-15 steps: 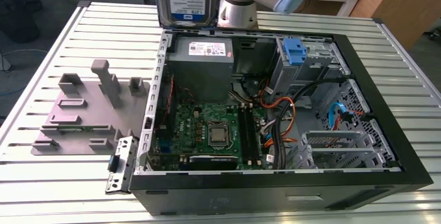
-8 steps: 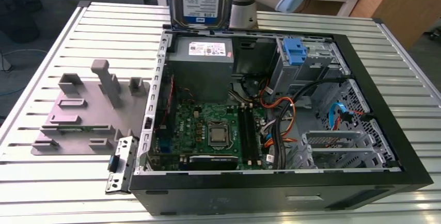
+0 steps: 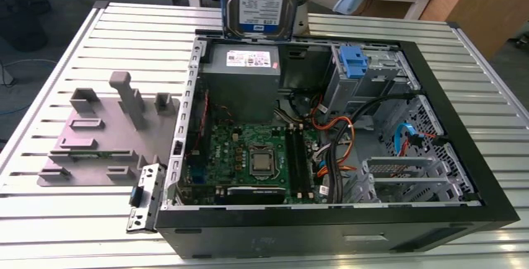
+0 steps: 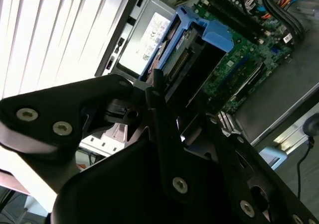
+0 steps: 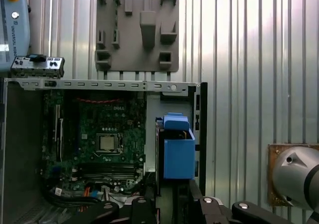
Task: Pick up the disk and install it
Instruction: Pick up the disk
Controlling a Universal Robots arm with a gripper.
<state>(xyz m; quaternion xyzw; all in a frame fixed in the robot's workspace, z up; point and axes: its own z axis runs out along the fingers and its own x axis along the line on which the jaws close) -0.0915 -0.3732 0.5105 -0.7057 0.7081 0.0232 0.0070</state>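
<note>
The end effector [image 5: 172, 198], clamped on the disk [image 3: 256, 2], held it upright over the open computer case [image 3: 331, 222]; seating looked to demand squaring with the drive bay [image 3: 376, 74]

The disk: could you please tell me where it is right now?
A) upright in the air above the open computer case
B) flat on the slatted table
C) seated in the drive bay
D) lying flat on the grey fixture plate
A: in the exterior view the disk hangs upright, label towards the camera, above the far edge of the open computer case, just over the power supply.
</note>
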